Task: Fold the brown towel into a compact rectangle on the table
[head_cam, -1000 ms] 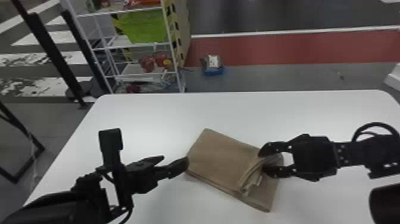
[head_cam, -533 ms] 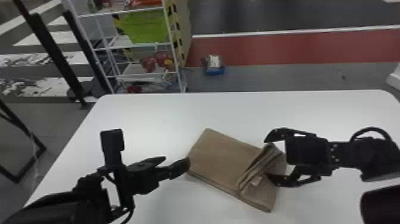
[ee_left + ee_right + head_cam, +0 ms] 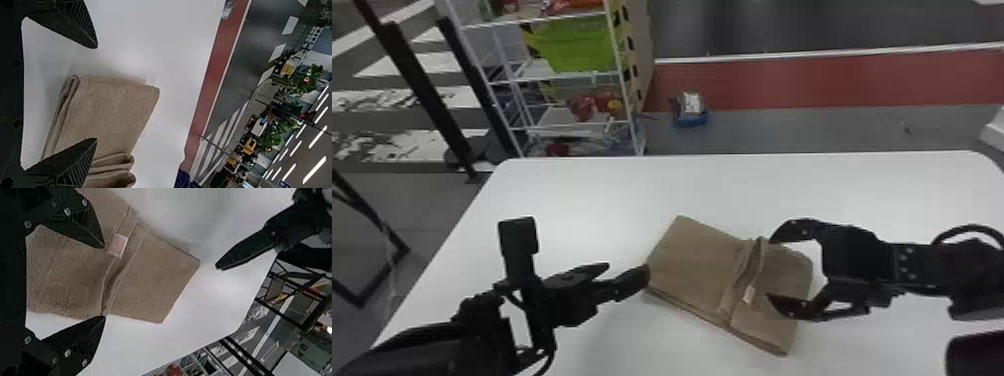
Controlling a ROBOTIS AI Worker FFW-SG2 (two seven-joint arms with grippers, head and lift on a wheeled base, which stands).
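Nearest, the black two-fingered left tool [image 3: 628,271] is open, its flat fingers spread apart at the left end of the towel; whether it touches the cloth, I cannot tell. Facing it from the right, the black two-fingered right tool [image 3: 771,269] is open too, its fingers wide apart over the towel's right part and gripping nothing.

Between them lies the brown cloth towel [image 3: 694,260], folded into a layered, roughly rectangular stack set at a slant. Across it, left of the right tool's fingertips, run loose raised folds, with a small whitish fabric label [image 3: 748,294] beside them. The towel rests on the smooth white tabletop [image 3: 612,195], which reaches well past it.

Beyond the far edge stands a white metal shelving rack [image 3: 557,77] holding a lime-green bin [image 3: 577,45]. To its right, a small blue container [image 3: 693,120] sits on the floor, near a broad red floor strip [image 3: 807,80].
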